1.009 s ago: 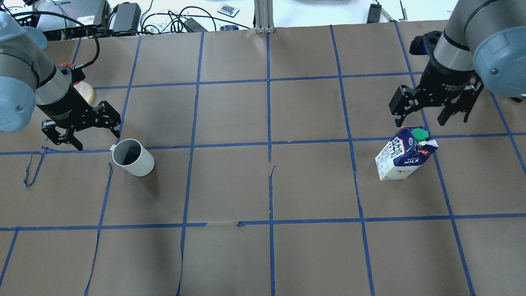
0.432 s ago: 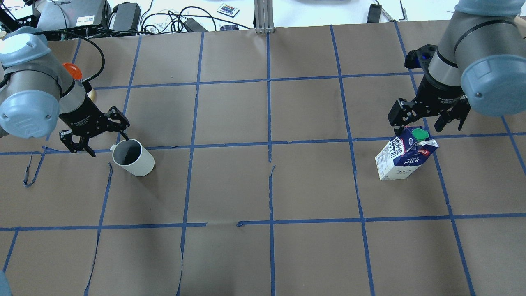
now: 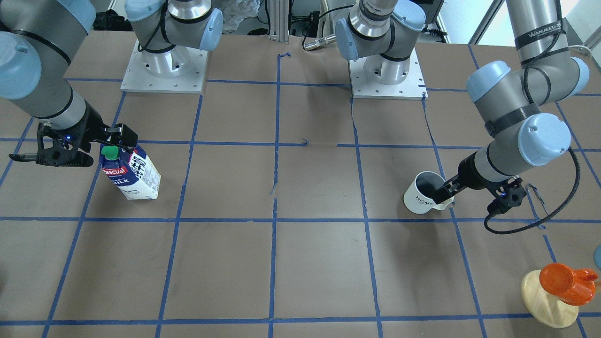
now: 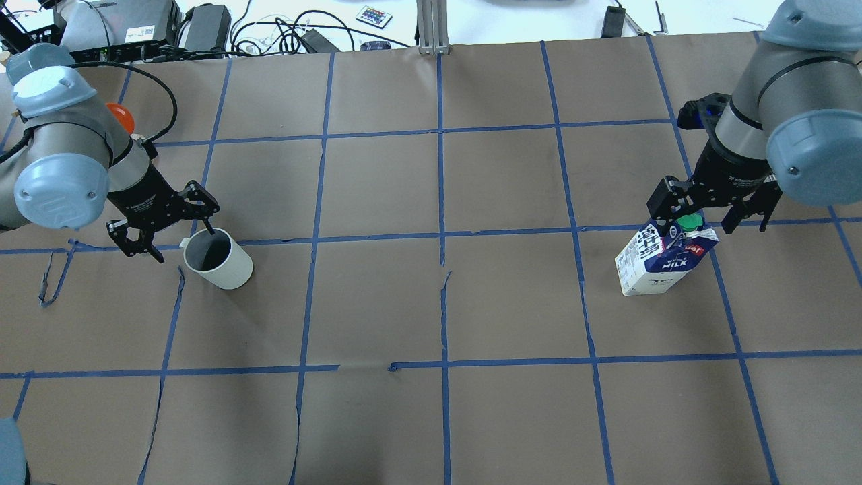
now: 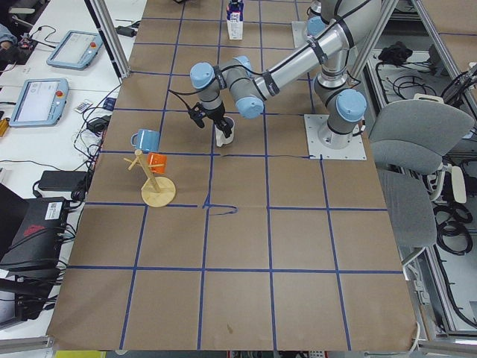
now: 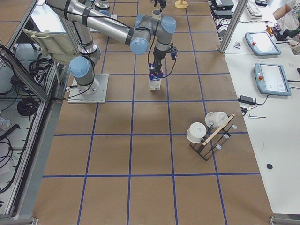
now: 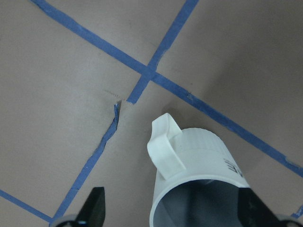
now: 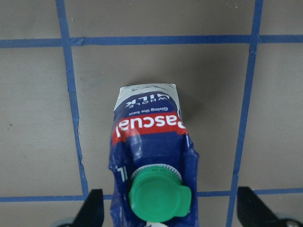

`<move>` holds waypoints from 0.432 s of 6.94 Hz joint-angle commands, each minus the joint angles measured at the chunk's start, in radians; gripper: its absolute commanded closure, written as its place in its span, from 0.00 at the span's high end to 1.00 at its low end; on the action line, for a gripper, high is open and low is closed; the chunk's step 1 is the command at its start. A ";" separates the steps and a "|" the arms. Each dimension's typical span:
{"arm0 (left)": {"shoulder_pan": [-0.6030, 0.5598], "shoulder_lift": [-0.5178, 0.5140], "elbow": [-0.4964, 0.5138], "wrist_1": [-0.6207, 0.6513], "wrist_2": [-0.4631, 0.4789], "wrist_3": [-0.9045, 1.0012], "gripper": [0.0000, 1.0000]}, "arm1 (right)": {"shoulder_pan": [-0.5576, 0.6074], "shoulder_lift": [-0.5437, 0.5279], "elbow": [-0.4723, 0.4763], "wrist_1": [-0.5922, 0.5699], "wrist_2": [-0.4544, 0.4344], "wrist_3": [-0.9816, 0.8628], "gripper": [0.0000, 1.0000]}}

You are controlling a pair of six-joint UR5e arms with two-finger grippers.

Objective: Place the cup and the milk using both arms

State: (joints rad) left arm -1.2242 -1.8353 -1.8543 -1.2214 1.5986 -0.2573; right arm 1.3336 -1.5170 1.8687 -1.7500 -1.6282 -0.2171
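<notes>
Bench (image 4: 471, 303) covered in brown paper with a grid of blue tape carries everything, and both arms reach out over it: the left arm (image 4: 60, 168) on the overhead view's left, the right arm (image 4: 794, 135) on its right, well apart. Under the right arm stands the milk (image 4: 663, 263), upright in a square just past a blue tape line, its red label and "MILK" panel showing. The right pincer (image 4: 693, 225) is down at the carton's gabled top with its fingers apart, one on either side; the wrist view shows bare paper between each finger and the carton, so nothing is clamped. The cup (image 4: 219, 259) stands upright beside a tape crossing near the left arm, dark mouth up, handle turned toward that arm. The left pincer (image 4: 185, 244) is spread as well, one finger out beyond the handle, the other at the rim's far edge; whether that one dips inside I cannot tell. Near the left arm an orange cup (image 3: 561, 281) rests on a wooden stand (image 3: 547, 305). Smallest is the milk's green cap (image 8: 158, 196), lying between the right fingers
</notes>
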 commanded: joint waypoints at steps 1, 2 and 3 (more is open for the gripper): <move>0.000 -0.007 -0.002 -0.007 0.001 -0.008 0.93 | -0.004 -0.002 0.004 0.000 0.014 0.009 1.00; 0.000 -0.005 0.001 -0.007 0.003 -0.007 0.93 | -0.004 -0.002 0.003 -0.005 0.019 0.007 0.93; 0.000 -0.005 0.004 -0.009 0.003 -0.008 0.94 | -0.002 -0.002 -0.002 -0.006 0.042 0.007 0.91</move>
State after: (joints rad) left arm -1.2241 -1.8409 -1.8530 -1.2287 1.6011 -0.2643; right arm 1.3304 -1.5185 1.8707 -1.7538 -1.6060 -0.2100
